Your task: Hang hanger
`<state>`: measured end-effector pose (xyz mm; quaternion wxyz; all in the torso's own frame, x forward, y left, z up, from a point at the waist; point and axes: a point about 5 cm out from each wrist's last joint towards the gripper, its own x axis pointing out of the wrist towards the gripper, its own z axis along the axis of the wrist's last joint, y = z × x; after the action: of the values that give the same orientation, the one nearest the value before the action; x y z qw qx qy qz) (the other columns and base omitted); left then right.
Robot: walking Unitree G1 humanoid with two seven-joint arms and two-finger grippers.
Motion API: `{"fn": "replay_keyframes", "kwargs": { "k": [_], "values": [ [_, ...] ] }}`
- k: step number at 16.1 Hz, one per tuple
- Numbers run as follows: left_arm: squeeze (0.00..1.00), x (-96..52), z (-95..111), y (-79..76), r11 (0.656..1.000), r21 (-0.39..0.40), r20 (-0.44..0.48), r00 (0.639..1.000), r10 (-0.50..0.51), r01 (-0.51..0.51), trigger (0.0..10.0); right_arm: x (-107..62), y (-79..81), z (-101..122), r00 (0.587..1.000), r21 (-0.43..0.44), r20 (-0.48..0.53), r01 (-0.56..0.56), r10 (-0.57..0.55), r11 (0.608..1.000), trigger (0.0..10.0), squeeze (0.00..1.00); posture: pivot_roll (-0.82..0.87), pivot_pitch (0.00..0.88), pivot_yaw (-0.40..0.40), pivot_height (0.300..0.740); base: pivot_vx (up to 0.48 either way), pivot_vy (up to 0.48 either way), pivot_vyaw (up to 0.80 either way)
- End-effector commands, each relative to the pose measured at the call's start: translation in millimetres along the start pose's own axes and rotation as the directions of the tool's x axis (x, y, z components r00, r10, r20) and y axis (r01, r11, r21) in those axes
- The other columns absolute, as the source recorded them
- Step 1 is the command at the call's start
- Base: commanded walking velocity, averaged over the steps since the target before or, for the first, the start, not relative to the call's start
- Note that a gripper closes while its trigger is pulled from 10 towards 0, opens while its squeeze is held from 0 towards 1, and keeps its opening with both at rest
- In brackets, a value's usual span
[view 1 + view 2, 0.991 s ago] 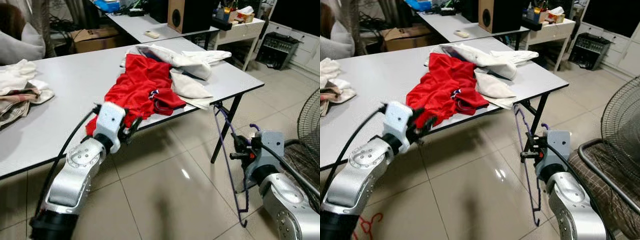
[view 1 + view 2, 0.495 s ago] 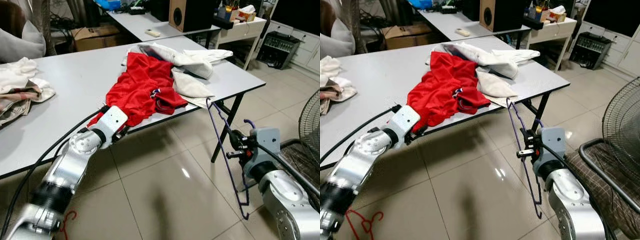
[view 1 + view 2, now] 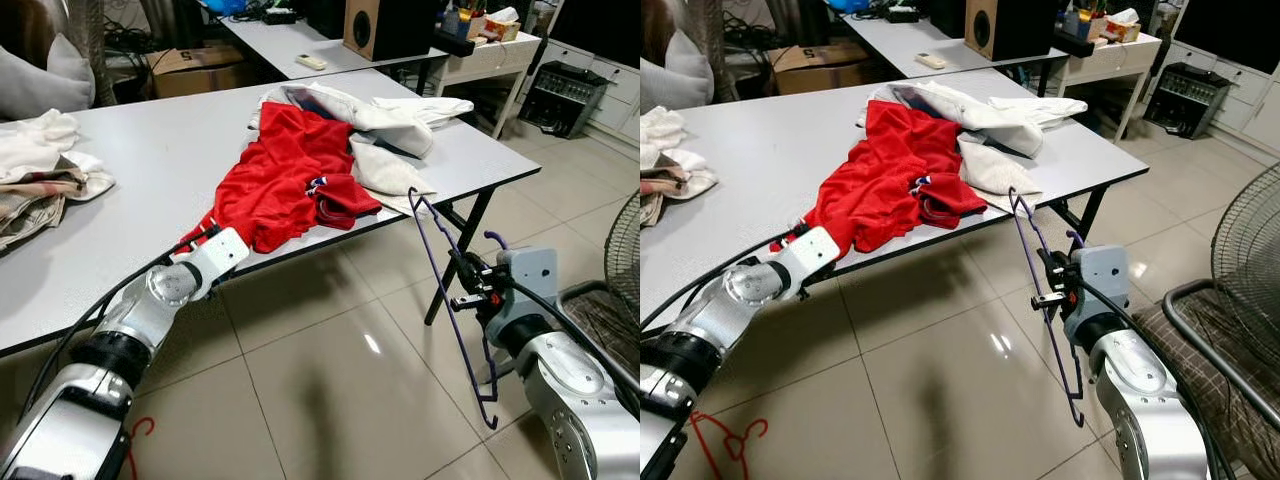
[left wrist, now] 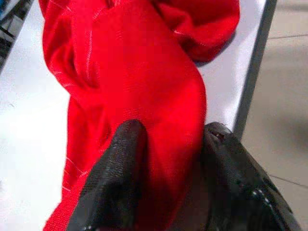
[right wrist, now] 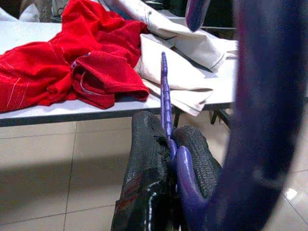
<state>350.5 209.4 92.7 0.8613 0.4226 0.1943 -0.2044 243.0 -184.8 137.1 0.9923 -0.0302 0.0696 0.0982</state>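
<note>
Left gripper (image 4: 163,192) at the near edge of the grey table (image 3: 150,160), fingers (image 4: 115,183) open around the hem of the red shirt (image 3: 285,175) that lies spread on the tabletop. Cream garments (image 3: 385,125) just right of the shirt, touching it. Right gripper (image 5: 166,163) in front of the table's near edge, above the tiled floor (image 3: 330,390), pinching the purple hanger (image 3: 450,310) tight; the hanger is tilted, its top close by the table edge.

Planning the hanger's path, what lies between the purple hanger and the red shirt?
In the left eye view, a cream garment lies on the table edge between the purple hanger, clamped in the right tool, and the red shirt.
</note>
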Motion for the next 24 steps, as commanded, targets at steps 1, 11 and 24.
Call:
{"fn": "replay_keyframes", "kwargs": {
  "k": [1,11,24],
  "values": [
    [0.00,1.4,-5.3,-2.1,1.000,0.029,-0.034,0.999,-0.004,0.005,5.0,0.0,-1.6,2.7,1.000,-0.014,0.012,0.002,-0.002,1.000,10.0,0.00,-0.16,0.000,-0.025,0.740,0.000,0.000,0.00],
    [0.00,3.2,-28.3,-23.6,0.958,-0.160,-0.089,0.964,-0.252,0.236,0.0,1.1,-2.4,4.5,1.000,-0.022,0.024,-0.006,0.007,1.000,10.0,0.00,-0.16,0.000,-0.035,0.740,0.000,0.000,0.00],
    [0.00,-35.4,104.4,101.5,0.492,-0.658,0.696,0.710,0.107,0.570,0.0,-29.2,8.5,20.7,0.849,-0.006,0.051,-0.526,0.525,0.851,10.0,0.00,-0.14,0.000,-0.022,0.740,0.000,0.000,0.00]
  ]
}}
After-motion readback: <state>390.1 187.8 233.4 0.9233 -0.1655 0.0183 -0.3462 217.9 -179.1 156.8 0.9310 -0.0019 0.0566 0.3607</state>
